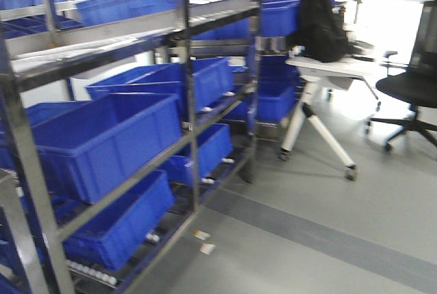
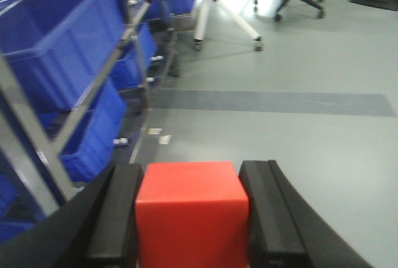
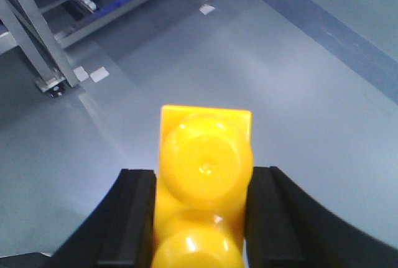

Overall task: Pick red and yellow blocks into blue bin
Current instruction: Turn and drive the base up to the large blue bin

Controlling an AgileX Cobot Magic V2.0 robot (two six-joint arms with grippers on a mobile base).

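Currently the left gripper pinches the red cube, the right gripper the yellow brick; next, reach the blue bin, left of frame.

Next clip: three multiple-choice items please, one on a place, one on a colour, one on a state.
1. What colour are the bins on the rack? A) blue B) cream C) green
2. Where is the red cube? A) in a bin B) between the left gripper's jaws C) on the rack
3. What state is the right gripper in? A) open, empty B) out of view C) shut on the yellow brick
1 A: every shelved bin is blue. 2 B: jaws flank both its sides. 3 C: the brick sits between its jaws.
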